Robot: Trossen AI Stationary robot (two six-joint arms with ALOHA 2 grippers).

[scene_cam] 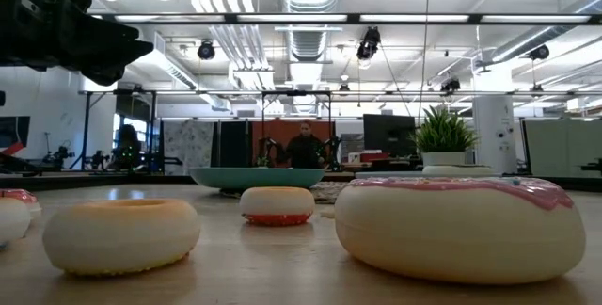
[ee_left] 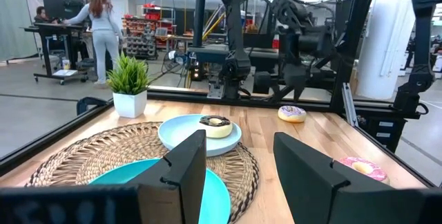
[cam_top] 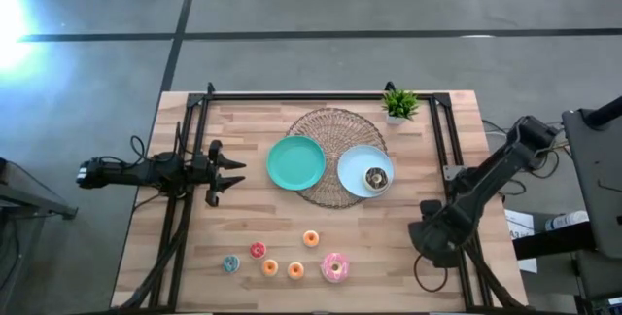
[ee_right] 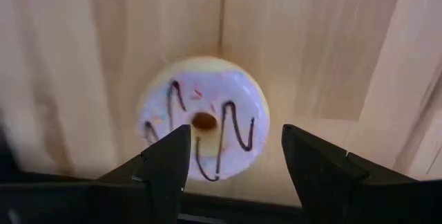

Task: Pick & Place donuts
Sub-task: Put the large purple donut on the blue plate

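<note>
My right gripper (ee_right: 231, 162) is open and points down over the lilac-white sprinkled donut (ee_right: 204, 117), one finger over it and the other beyond its edge, above it and not touching. That donut (ee_left: 291, 113) lies flat on the wood near the table's right edge. The chocolate-brown donut (cam_top: 376, 178) sits on the light-blue plate (cam_top: 352, 171). The pink donut (cam_top: 334, 266) and the small blue (cam_top: 230, 263), red (cam_top: 258, 250) and orange donuts (cam_top: 295, 270) lie near the table's near edge. My left gripper (cam_top: 228, 171) is open and waits at the left, level above the table.
A teal plate (cam_top: 295, 162) and the light-blue plate rest on a woven mat (cam_top: 335, 125) at the table's middle. A small potted plant (cam_top: 399, 105) stands at the far edge. Black frame rails (cam_top: 442, 135) run along both sides. People stand in the room beyond.
</note>
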